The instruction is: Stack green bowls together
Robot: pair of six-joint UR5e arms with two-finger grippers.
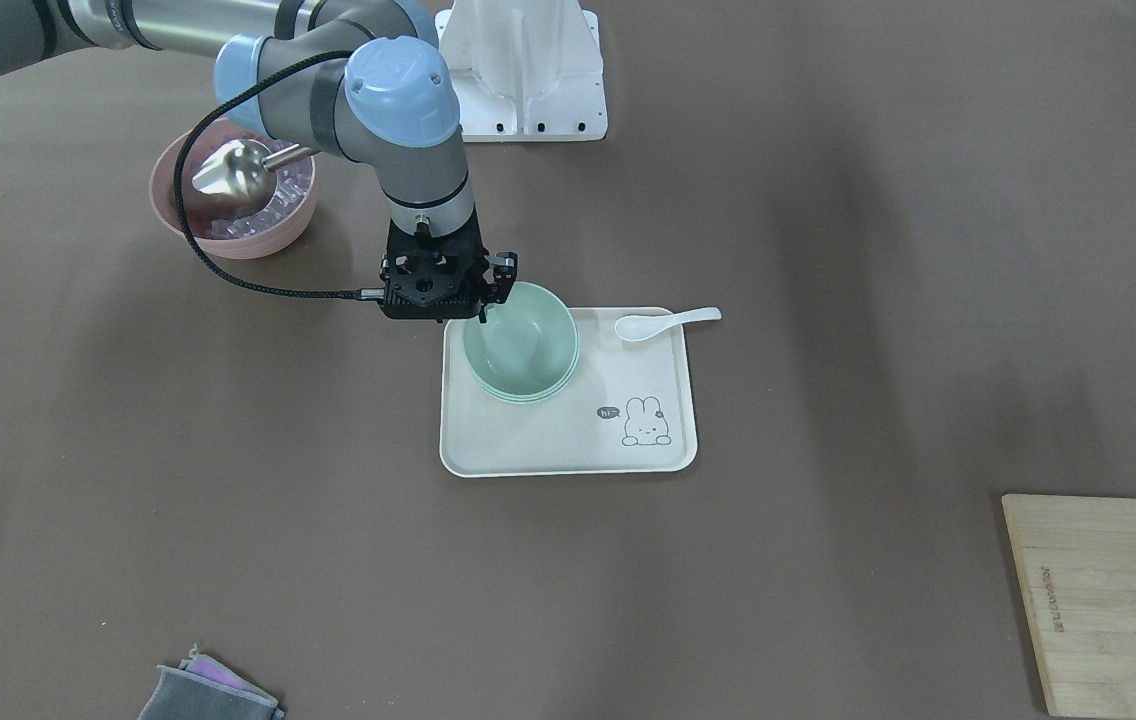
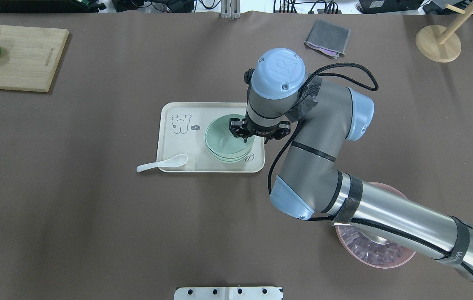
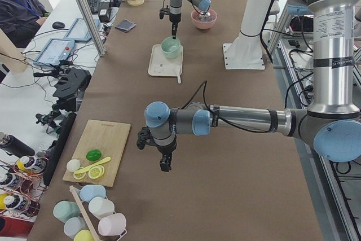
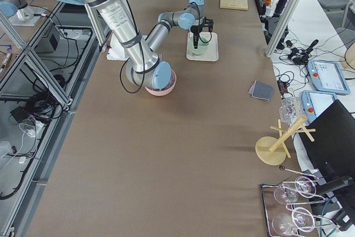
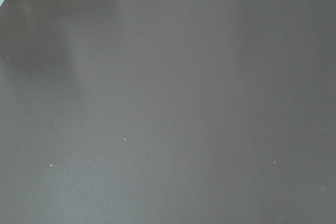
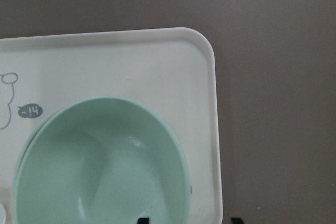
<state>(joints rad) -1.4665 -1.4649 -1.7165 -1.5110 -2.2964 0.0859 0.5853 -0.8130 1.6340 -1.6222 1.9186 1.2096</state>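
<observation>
bowls, small, round, matte mint-green, sit nested on the cream rectangular rabbit-print tray; right gripper straddles the top rim, jaws narrowly apart, likely letting it settle. left gripper: empty, above the bare table; open or closed, cannot tell.

Cream tray: a dark speech bubble beside a drawn rabbit is reading "hi~". Wooden cutting board: a line of burned-in lettering is running along one edge, too small to read. Blue robot joint cap: an embossed logo is showing, its letters unclear.
</observation>
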